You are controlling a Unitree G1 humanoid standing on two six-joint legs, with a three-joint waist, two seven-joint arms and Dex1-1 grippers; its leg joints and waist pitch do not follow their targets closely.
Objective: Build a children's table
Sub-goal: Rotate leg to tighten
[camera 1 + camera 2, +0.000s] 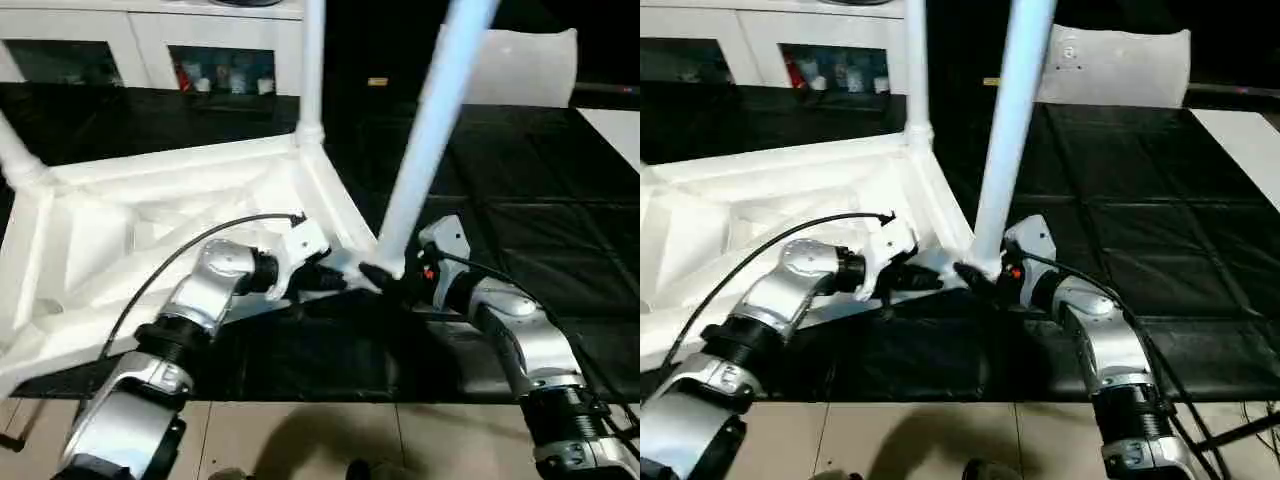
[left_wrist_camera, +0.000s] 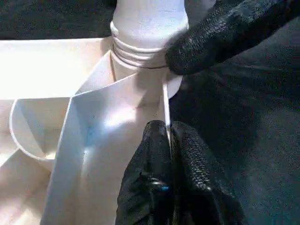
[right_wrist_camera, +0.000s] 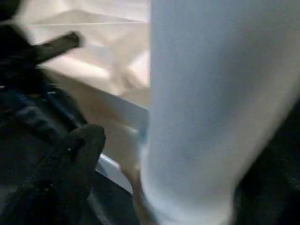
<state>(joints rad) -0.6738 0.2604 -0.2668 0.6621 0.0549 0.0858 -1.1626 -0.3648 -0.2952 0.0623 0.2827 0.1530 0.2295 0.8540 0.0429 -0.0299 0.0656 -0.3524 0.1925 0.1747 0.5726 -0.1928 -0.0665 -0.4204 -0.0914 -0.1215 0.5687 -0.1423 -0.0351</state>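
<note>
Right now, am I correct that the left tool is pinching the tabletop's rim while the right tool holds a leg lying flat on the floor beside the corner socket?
Not quite. The left tool does pinch the tabletop rim, but the leg at the right tool is not lying flat: it stands up, leaning, its threaded base in the near corner socket. The left eye view shows this.

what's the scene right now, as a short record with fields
tabletop: white tabletop lies underside up on the black mat
legs standing: one at the far corner, one at the left corner
near corner leg: leg tilted, its threaded end at the near corner socket
left tool: left tool pinches the tabletop rim by that socket
right tool: right tool grips the leg's lower end
background: white glass-door cabinets
</note>
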